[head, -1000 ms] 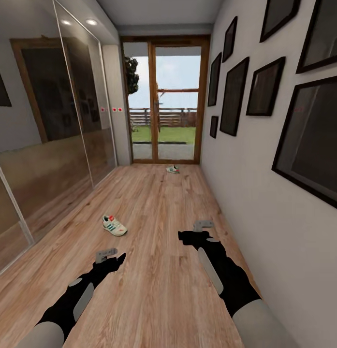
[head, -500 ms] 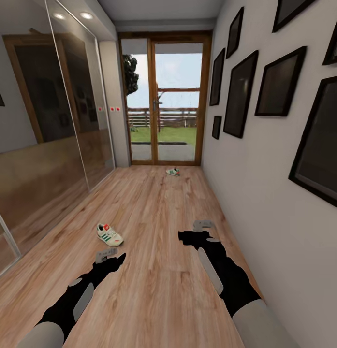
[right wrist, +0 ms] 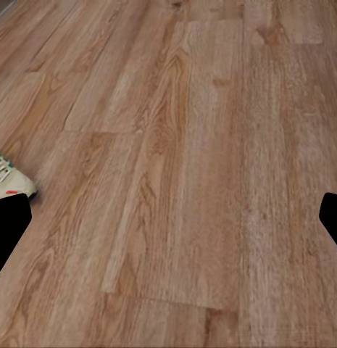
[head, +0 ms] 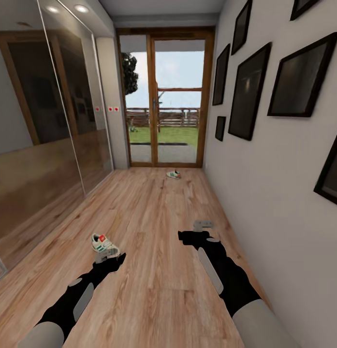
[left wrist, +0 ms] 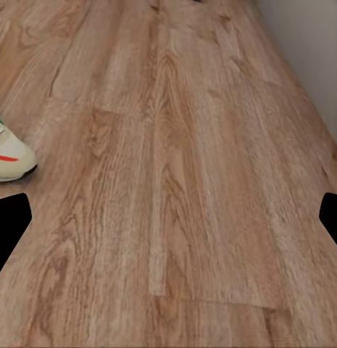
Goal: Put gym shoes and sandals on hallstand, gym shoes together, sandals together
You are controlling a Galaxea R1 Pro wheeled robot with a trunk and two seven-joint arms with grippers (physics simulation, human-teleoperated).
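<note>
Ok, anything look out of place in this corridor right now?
Yes: the two gym shoes lie far apart on the corridor floor. One gym shoe sits just ahead of the left gripper; the other gym shoe lies by the glass door.

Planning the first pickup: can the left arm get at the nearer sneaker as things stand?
Probably yes. The nearer sneaker lies on bare floor just beyond the left claw, with nothing between them, though the arm would have to come down to it.

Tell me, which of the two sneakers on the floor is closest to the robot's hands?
The gym shoe just ahead of the left gripper. The other gym shoe lies far down the corridor floor, by the glass door.
</note>
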